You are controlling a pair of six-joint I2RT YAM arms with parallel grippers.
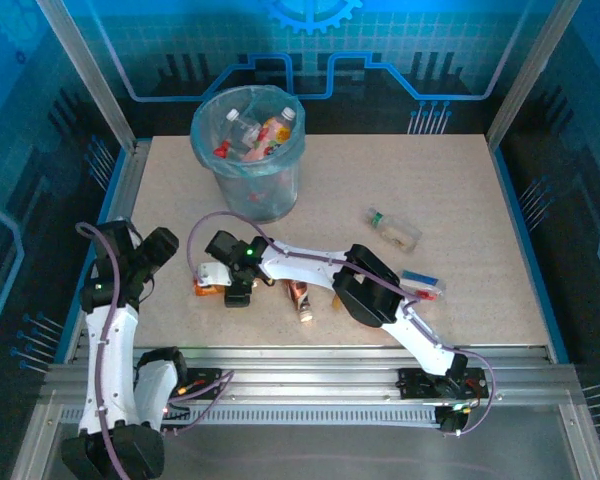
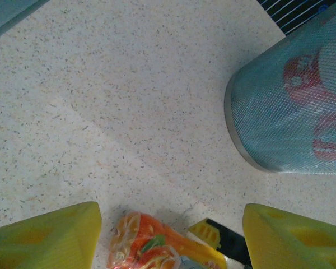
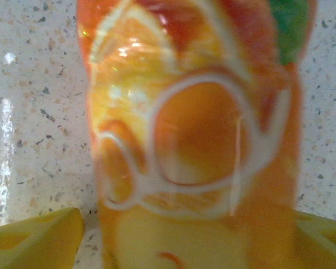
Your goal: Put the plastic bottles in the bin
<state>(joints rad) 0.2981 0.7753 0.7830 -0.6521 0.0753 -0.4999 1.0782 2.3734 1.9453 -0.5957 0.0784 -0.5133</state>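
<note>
An orange-labelled plastic bottle [image 1: 206, 290] lies on the table left of centre. My right gripper [image 1: 232, 287] is down over it. In the right wrist view this bottle [image 3: 190, 129] sits between the yellow fingers [image 3: 36, 241], with a sliver of table showing beside the left one, so the right gripper [image 3: 187, 218] is open astride it. My left gripper [image 1: 165, 247] hovers open just to the left; its wrist view shows the same bottle [image 2: 148, 246] low between its wide-apart fingers [image 2: 50, 238]. The grey-blue bin [image 1: 248, 155] stands at the back and holds several bottles.
A brown-drink bottle [image 1: 300, 298] lies beside the right forearm. A clear bottle with a green cap [image 1: 394, 229] and another with a red and blue label [image 1: 423, 286] lie to the right. The bin's mesh wall [image 2: 285, 112] stands close ahead of the left gripper.
</note>
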